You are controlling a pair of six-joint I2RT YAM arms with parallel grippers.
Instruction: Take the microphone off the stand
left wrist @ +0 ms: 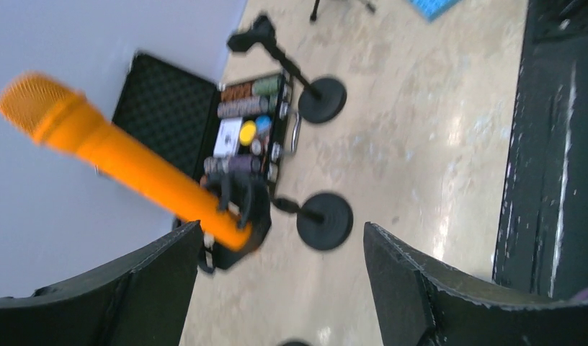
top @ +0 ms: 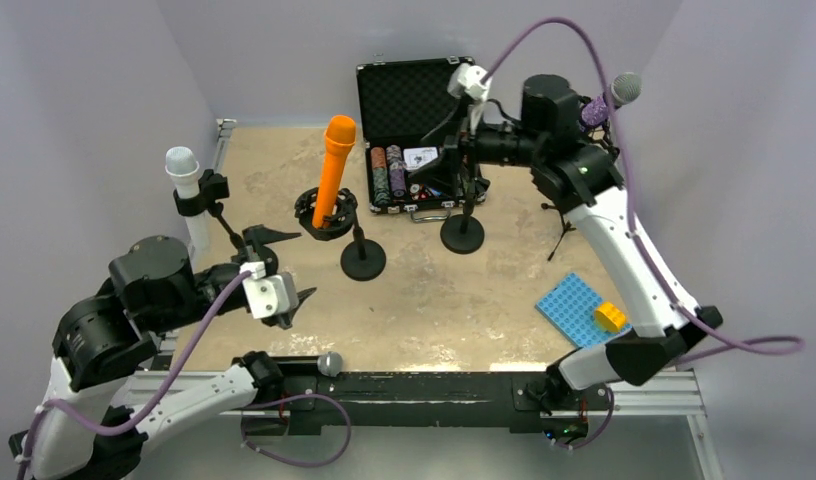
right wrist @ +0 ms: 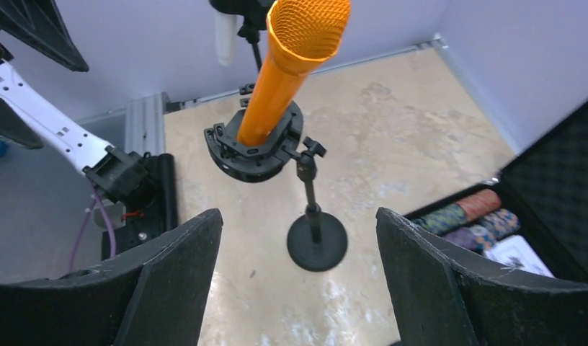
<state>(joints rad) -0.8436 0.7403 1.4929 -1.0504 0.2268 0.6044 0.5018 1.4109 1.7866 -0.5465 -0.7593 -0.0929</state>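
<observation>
The orange microphone (top: 335, 165) sits in its stand (top: 363, 262) near the middle of the counter (top: 434, 300). Its handle is seated in the black ring cradle, with the grille head up and leaning slightly. Both grippers are clear of it. The left gripper (left wrist: 282, 232) hangs off to its left, jaws spread wide and empty, with the microphone ahead of it rather than between its fingers. The right gripper (right wrist: 298, 214) faces it from the other side, jaws just as wide and holding nothing. Just right of the stand is a second round-based stand (top: 462, 232), and behind that an open black case of poker chips (top: 414, 120). A white microphone (top: 184, 175) is clipped upright at the left edge. A blue baseplate (top: 574, 305) carrying a yellow brick (top: 611, 316) lies at the near right.
</observation>
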